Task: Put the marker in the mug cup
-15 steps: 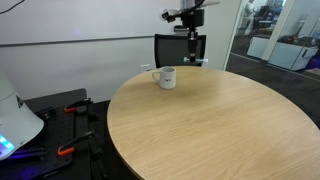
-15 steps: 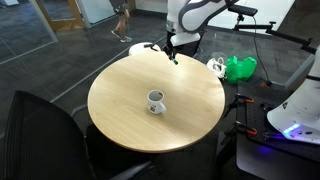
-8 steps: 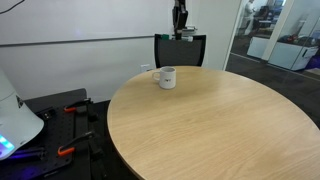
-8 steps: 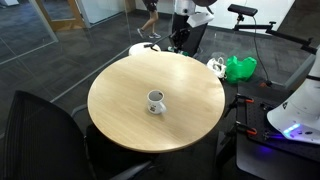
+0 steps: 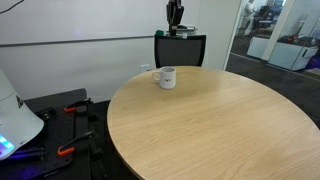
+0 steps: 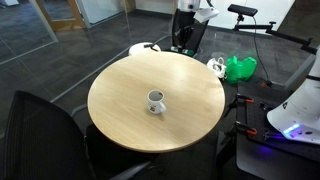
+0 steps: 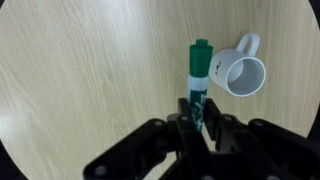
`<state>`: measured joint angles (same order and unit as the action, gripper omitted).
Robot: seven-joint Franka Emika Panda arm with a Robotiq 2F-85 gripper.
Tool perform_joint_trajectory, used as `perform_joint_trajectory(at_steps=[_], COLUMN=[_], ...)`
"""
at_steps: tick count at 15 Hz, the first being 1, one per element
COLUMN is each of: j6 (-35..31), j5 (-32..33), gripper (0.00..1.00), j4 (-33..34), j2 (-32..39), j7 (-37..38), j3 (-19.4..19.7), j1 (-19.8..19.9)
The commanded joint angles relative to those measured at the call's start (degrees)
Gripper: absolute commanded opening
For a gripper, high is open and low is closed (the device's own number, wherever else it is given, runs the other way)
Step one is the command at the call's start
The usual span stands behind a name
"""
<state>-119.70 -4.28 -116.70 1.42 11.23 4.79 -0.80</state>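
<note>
Marker (image 7: 199,75): clamped in the claw (image 7: 200,120), held high above the table (image 7: 80,70); mug cup (image 7: 240,72) upright and empty well below; pickup apparently done, lowering and drop-in outstanding.

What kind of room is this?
Probably an office or a lab. There is a round light-wood table, a black mesh-backed office chair beside it, and glass partition walls around grey carpet.
</note>
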Motion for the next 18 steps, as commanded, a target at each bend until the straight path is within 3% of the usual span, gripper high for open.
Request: perform_joint_trajectory(at_steps=[1, 5, 11, 13, 18], j6=[0.4, -1.25, 2.49, 4.73, 6.43], j5=[-3.27, -9.8, -20.06, -19.86, -10.24], gripper=[0.05, 0.05, 0.05, 0.05, 0.05], j4=[1.14, 2.3, 4.79, 5.81, 7.65], j2=[0.7, 1.99, 4.51, 5.25, 5.89], j7=[-1.51, -4.63, -18.2, -21.65, -21.04], j3=[-1.24, -1.54, -1.6, -1.46, -1.24], j1=[0.95, 1.18, 2.5, 3.12, 3.37])
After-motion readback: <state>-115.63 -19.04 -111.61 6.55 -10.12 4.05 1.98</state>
